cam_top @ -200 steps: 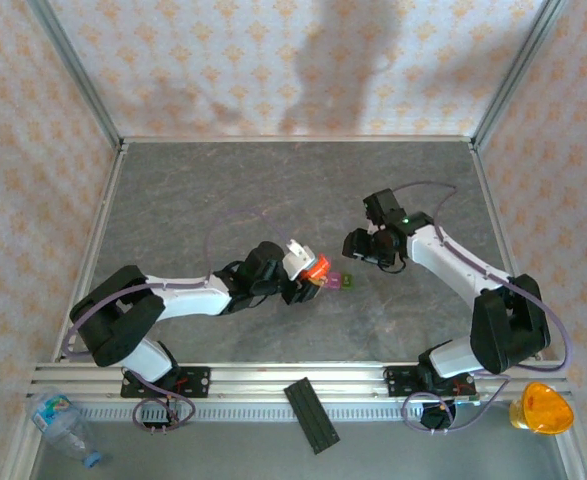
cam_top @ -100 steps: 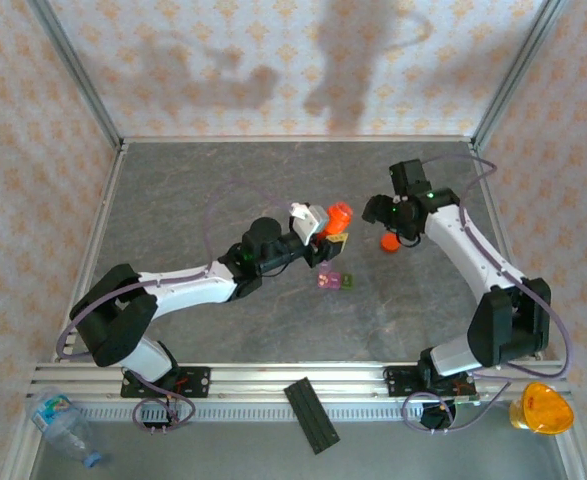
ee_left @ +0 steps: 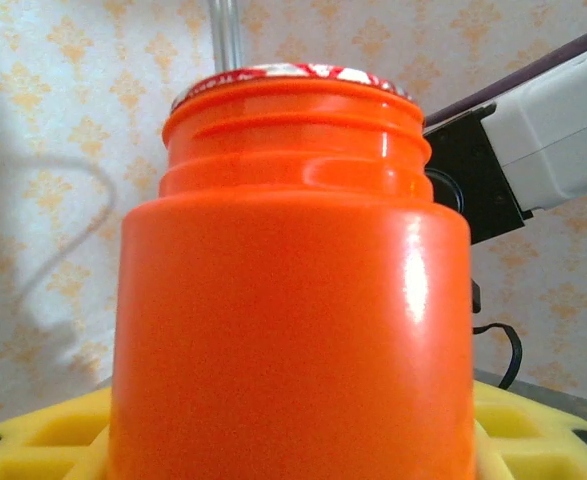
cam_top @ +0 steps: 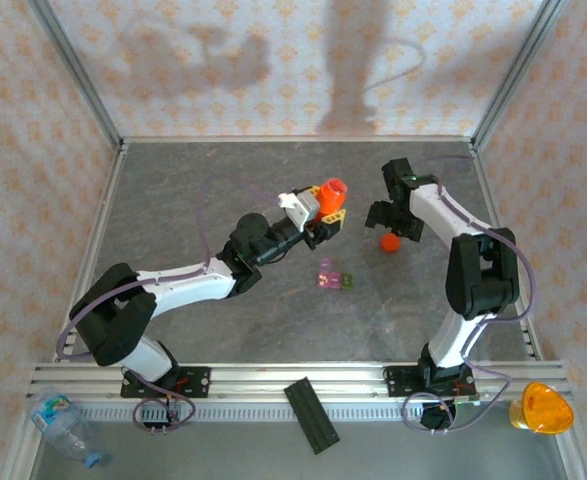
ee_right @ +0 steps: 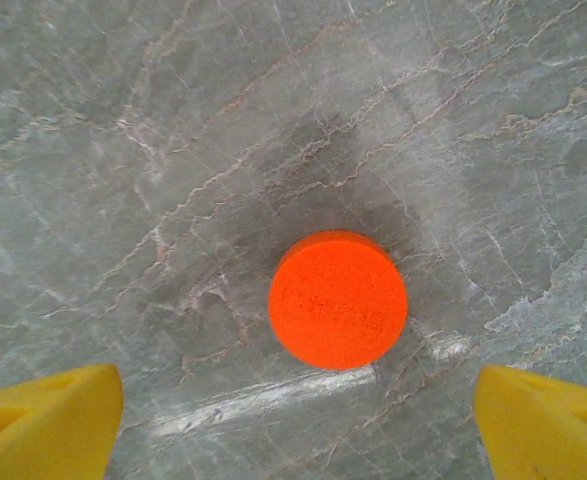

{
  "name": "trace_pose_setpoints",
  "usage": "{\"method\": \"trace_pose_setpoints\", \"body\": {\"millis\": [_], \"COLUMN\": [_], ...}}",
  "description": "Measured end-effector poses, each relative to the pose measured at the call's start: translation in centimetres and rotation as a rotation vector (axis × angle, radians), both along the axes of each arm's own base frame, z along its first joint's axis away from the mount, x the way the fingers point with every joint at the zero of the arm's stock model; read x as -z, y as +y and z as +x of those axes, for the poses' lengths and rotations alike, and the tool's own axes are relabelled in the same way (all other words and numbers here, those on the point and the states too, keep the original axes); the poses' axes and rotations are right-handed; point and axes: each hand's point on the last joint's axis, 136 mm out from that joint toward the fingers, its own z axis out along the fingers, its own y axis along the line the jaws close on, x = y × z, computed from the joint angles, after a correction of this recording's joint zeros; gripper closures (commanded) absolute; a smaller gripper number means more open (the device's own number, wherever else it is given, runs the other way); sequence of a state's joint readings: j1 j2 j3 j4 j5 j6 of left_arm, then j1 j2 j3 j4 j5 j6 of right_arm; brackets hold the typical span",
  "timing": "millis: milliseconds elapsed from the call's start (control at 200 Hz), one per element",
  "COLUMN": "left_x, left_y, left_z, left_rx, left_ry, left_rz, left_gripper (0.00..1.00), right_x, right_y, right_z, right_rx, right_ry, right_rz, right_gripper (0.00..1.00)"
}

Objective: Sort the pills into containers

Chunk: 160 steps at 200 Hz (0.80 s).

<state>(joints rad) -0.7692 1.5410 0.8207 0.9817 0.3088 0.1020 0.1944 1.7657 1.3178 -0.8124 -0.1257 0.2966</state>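
- Left gripper [cam_top: 325, 213]: clamped on the orange bottle [cam_top: 332, 190], which is upright and capless. Arm reaches far forward.
- Containers [cam_top: 334, 279]: on the table, near that gripper on its base-ward side, nothing touching them.
- Cap [cam_top: 390, 242]: flat, directly beneath the right gripper [cam_top: 389, 222]. Jaws wide and empty, wrist pointing down.
- Step: bottle opened. Next, probably pick up the cap with the right gripper.

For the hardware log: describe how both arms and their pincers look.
The left arm and right arm match: white tube-like links between bulky black joints. A thin purple cable loops loosely along each. The left pincer has a white block at its wrist and yellow fingers with square recesses. The right pincer has yellow fingers too.
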Motion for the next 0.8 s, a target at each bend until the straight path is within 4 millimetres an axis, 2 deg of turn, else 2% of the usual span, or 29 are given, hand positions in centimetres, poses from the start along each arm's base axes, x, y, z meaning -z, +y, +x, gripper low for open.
{"method": "trace_pose_setpoints", "body": {"millis": [180,475,671,801], "left_x": [2.0,1.7,1.7,1.7], "left_y": [0.2,0.2,0.2,0.2], "left_z": [0.3,0.3,0.3,0.3], "left_rx": [-0.009,-0.006,-0.003,-0.001], "left_ry": [0.029,0.028,0.038,0.043], "left_rz": [0.005,-0.018,-0.026,-0.029], "left_gripper": [1.0,1.0,1.0,1.0], "right_x": [2.1,3.0,5.0,5.5], "right_y": [-0.5,-1.4,-1.3,-1.2], "right_z": [-0.2,-0.1,-0.1,-0.1], "right_rx": [0.0,0.022,0.015,0.013], "right_ry": [0.058,0.082,0.123,0.133], "right_rz": [-0.013,-0.015,-0.013,-0.008], "right_gripper": [0.16,0.23,0.28,0.35]}}
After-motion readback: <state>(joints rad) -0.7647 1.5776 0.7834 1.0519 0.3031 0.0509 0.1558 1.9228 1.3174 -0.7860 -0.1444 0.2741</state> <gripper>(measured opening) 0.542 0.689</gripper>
